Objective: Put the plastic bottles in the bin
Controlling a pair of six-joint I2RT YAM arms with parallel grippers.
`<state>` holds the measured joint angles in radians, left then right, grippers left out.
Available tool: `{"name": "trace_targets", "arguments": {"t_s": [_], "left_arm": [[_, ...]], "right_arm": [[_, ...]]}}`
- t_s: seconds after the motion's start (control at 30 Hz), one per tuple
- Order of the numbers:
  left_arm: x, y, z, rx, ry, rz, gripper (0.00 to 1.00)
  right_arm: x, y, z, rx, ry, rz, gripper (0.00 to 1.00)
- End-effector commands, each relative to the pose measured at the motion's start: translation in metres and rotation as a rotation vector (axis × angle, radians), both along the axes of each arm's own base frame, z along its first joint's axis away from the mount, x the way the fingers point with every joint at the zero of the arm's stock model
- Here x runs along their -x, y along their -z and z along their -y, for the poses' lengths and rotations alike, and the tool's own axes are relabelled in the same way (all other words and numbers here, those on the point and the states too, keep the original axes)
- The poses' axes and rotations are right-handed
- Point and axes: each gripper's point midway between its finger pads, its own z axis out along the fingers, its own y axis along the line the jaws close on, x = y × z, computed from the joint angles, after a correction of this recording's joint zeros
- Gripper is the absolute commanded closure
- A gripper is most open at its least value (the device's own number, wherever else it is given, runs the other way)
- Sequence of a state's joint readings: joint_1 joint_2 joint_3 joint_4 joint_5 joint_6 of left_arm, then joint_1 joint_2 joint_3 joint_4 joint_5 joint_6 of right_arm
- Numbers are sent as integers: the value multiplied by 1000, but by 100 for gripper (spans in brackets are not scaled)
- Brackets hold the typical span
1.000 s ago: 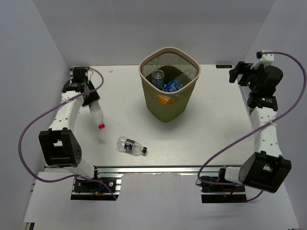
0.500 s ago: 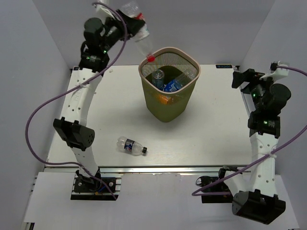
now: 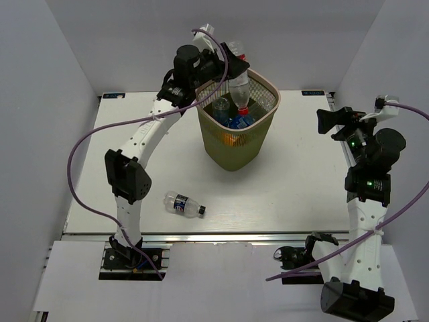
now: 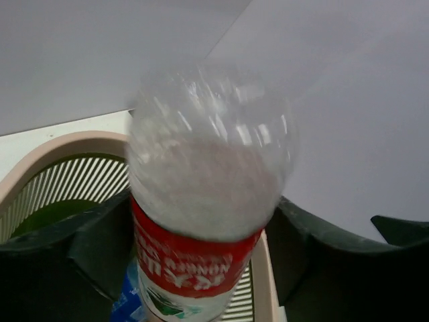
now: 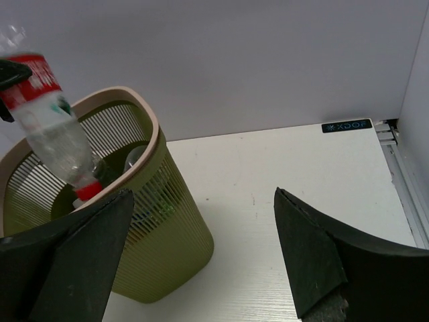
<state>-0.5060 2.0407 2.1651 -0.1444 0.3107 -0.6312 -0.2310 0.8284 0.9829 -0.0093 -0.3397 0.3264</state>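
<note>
**Red bottle, cap down, over the bin**

My left end effector [image 4: 201, 263] is up over the bin [image 3: 234, 157]. The red-labelled bottle [image 4: 208, 168] sits between its two fingers [image 4: 94, 255]. The red cap points down and is just inside the pink rim. I cannot tell if I am pinching the bottle or letting it go. My right end effector [image 5: 202, 201] is spread wide with nothing in it, off to the right of the bin.

One more blue-labelled bottle [image 3: 184, 204] lies on its side on the worktop [image 3: 301, 188], well apart from the bin.

I think these bottles are empty and very light. The clear plastic looks thin, so it will squash if I squeeze hard. It is smooth, so it can slip. The one lying down may roll. The best place to hold is across the fat middle, where the label is, not the thin neck.

Some things are hard to see. The bottle is blurry in my left wrist view, and my fingertips are cut off at the bottom edge. In the bin I see blue labels [image 3: 238, 122] and something orange [image 3: 231, 139], but the pile hides the rest, so I cannot count them.
</note>
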Motion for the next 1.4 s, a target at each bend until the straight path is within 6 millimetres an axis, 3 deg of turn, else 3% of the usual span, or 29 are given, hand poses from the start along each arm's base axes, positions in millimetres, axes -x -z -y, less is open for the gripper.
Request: {"name": "trace_targets", "arguments": {"t_s": [0.0,0.1,0.2,0.23,0.4,0.53,0.63,0.7,0.77,0.8,0.83,0.87,0.9,0.97,1.0,1.03,1.1,1.13,1.2,1.23,1.33,1.37], "left_arm": [[32,-45,-15,8,44,102,16],[35,-36,-18,-33,38,72,12],[36,-41,-29,-60,-14,74,10],[39,-44,-32,-72,-25,84,2],[47,-61,-54,-97,-108,121,2],[55,-78,-86,-143,-234,158,2],[57,-73,-114,-195,-353,151,2],[65,-57,-141,-217,-441,127,2],[65,-45,-171,-213,-513,101,2],[73,-23,-187,-229,-533,59,2],[68,-13,-213,-204,-589,24,2],[69,-2,-227,-192,-613,-3,2],[76,28,-243,-200,-636,-63,2],[77,53,-275,-158,-702,-141,2],[79,67,-284,-162,-729,-170,2],[87,89,-293,-180,-758,-216,2],[96,110,-305,-201,-815,-264,2],[103,131,-314,-229,-852,-311,2],[115,139,-321,-230,-888,-327,2],[126,155,-331,-221,-945,-371,2],[143,182,-346,-190,-1046,-454,2],[148,178,-349,-156,-1069,-450,2]], "right_arm": [[6,-5,-7,-15,-37,17,11],[8,-4,-8,-18,-39,-2,11],[11,-8,-12,-17,-60,2,11],[11,-8,-13,-15,-68,2,11],[17,-13,-26,25,-146,15,11],[27,-25,-43,96,-224,63,11],[39,-28,-68,157,-337,82,11],[53,-33,-89,228,-447,121,11],[73,-32,-123,265,-582,138,11],[74,-32,-128,285,-580,142,11],[86,-35,-146,305,-646,162,11],[88,-26,-153,330,-675,139,11],[87,-23,-159,340,-686,127,11],[90,-5,-185,361,-776,51,11],[83,2,-188,380,-744,10,11],[96,3,-212,417,-813,18,11],[95,25,-238,490,-830,-41,11],[121,30,-266,525,-934,-18,11],[129,43,-292,614,-973,-8,11],[147,48,-310,639,-1034,7,11],[154,90,-349,691,-1132,-61,11],[159,102,-357,685,-1182,-82,11]]}}
